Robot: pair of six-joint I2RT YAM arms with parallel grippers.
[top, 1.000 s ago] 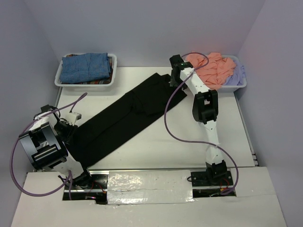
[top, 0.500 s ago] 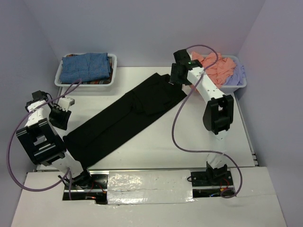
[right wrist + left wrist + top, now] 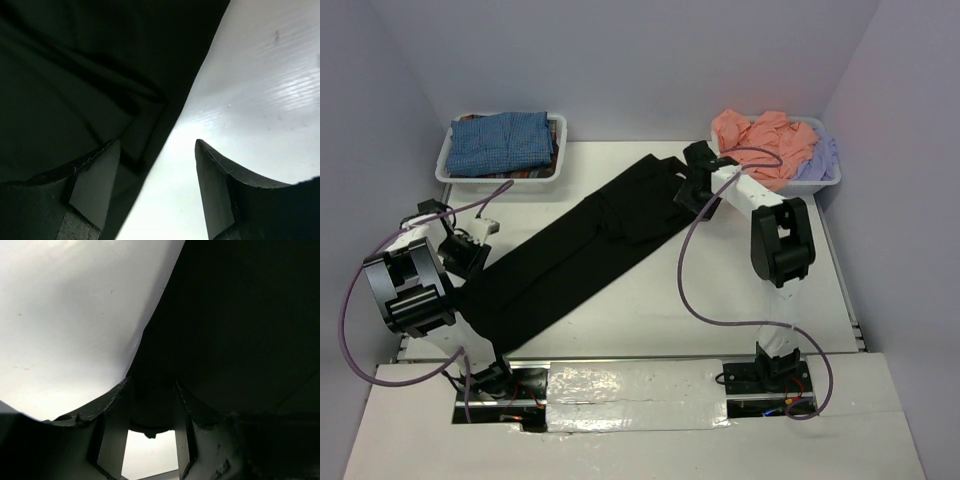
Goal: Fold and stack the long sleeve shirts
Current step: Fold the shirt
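The widest free stretch of the table [image 3: 640, 310] is its near-right part, between the black shirt [image 3: 580, 250] and the right edge. Only the right arm [image 3: 775, 250] and its purple cable [image 3: 681, 265], looping low over the bare surface, cut through it. A smaller bare wedge lies by the left edge, between the left bin [image 3: 442, 168] in the far-left corner and the shirt's long side. Along the far edge, only the left part of the gap between that bin and the right bin [image 3: 815, 187] in the far-right corner is bare. Walls [image 3: 620, 60] close the left, far and right sides, and the left arm [image 3: 405, 290] crowds the near-left corner.
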